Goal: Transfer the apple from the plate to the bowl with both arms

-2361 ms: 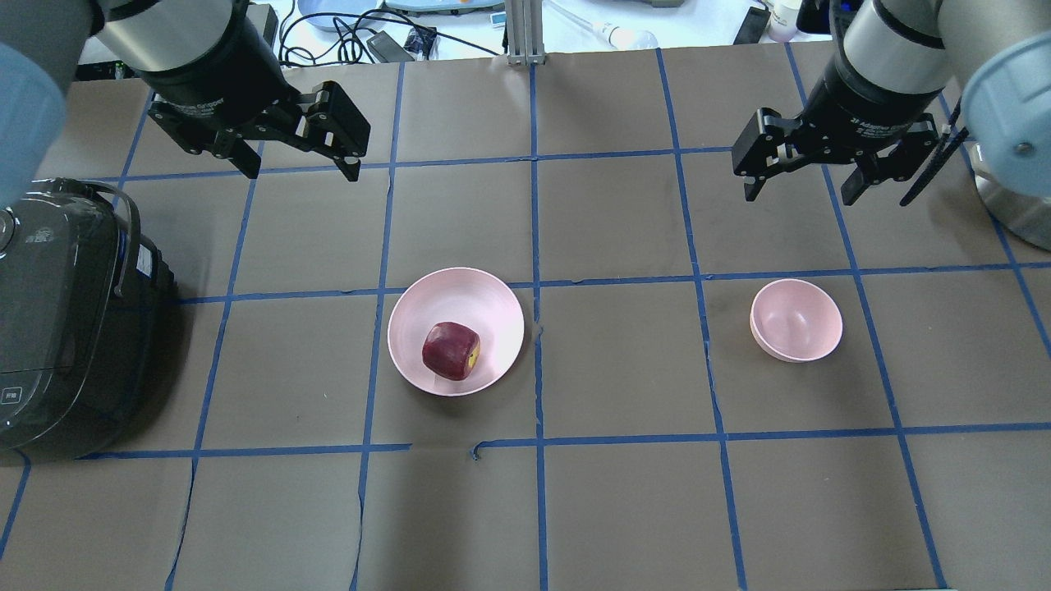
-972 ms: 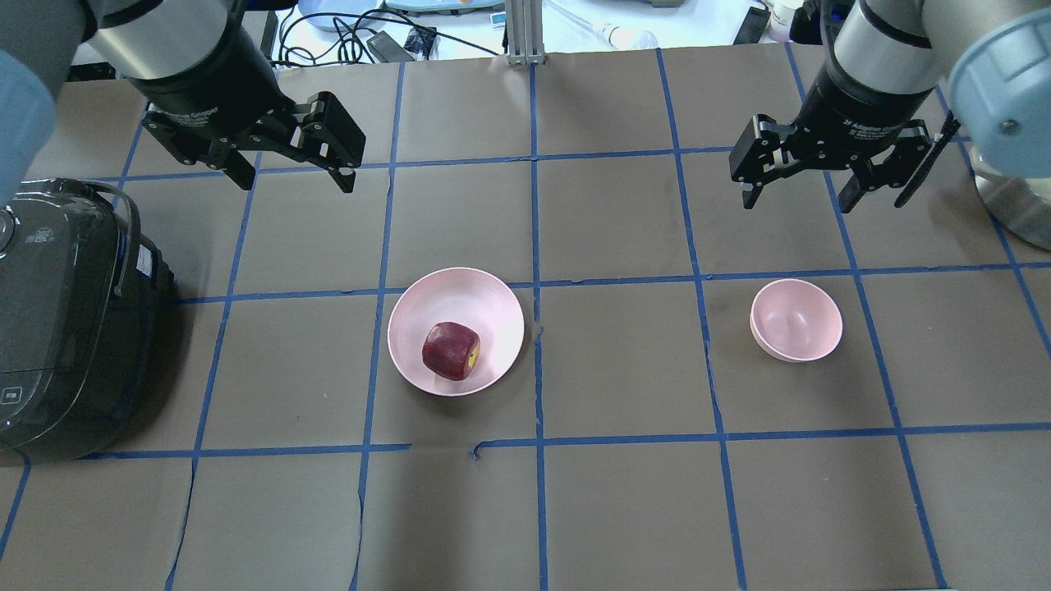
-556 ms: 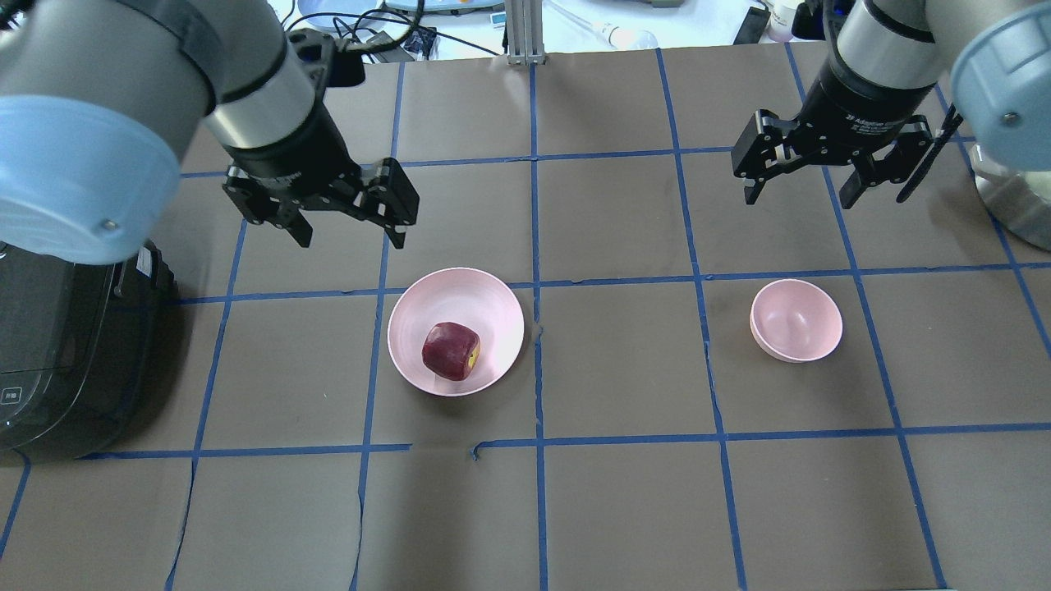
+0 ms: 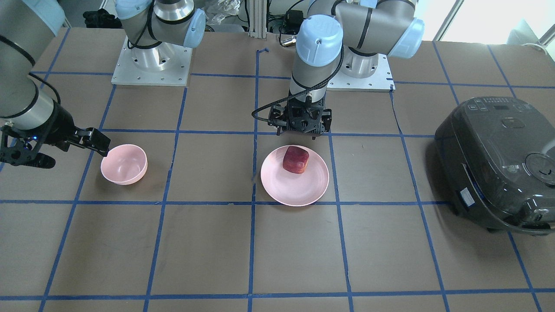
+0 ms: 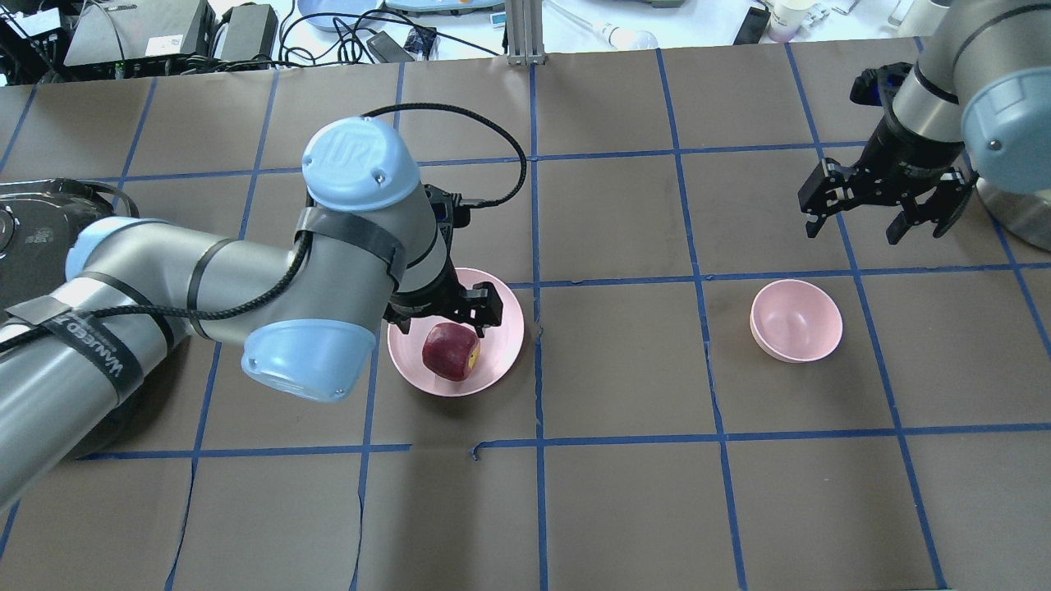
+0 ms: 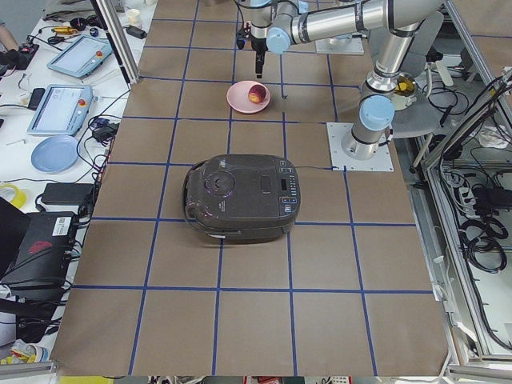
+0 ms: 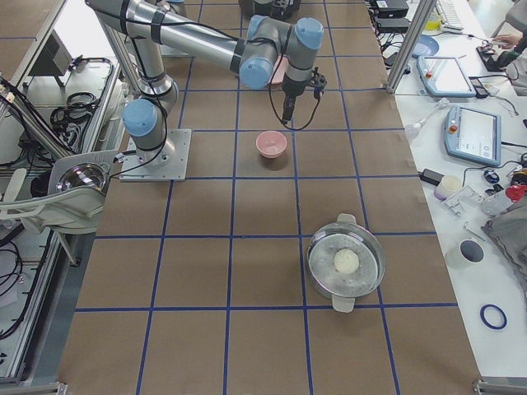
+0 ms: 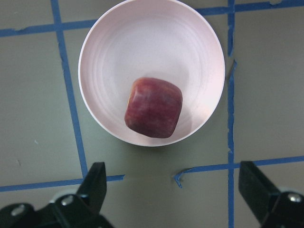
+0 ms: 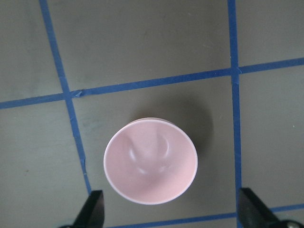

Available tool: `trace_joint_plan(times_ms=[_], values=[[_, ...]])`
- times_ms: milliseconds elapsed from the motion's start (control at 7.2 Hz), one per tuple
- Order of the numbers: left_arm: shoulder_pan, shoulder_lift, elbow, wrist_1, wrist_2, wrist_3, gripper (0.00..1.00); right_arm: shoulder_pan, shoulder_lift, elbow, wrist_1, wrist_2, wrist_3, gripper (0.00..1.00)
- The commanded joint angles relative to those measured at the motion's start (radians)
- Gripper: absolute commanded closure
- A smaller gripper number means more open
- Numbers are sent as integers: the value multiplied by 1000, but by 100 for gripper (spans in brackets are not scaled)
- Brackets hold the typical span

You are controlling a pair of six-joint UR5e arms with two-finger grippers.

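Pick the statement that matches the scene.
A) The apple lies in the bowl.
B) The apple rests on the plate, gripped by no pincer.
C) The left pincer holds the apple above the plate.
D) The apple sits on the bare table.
B: the apple rests on the plate, the left pincer is open and apart from it, and the bowl is empty.

We count one apple [image 5: 451, 350], one plate [image 5: 502, 349] and one bowl [image 5: 796, 320]. The first two are at the middle of the overhead frame, and the bowl is at its right. There are two robot arms, the left arm [image 5: 205, 287] at the frame's left and the right arm [image 5: 932, 103] in its upper right corner. There are two grippers, the left gripper [image 4: 299, 130] and the right gripper [image 5: 851, 234], each with two fingers. We see one black cooker [image 4: 494, 164] and one steel pot [image 7: 346, 262].
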Motion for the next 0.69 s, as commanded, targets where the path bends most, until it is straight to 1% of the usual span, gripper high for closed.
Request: trace_joint_plan(times_ms=[0,139,278,417,556], values=[[-4,-81,-35,91,2,41,0,-38,48,172,-186,3,-69,0],[-4,-104,-34,92,15,139,0,-38,68,216,-256,1,-69,0],[-4,-120,-32,94,57,184,1,-38,108,234,-300,1,-69,5],[-4,-138,-35,129,59,184,5,-38,123,242,-327,-5,-69,11],[-4,-158,-35,149,59,184,5,-38,133,244,-323,0,-69,37]])
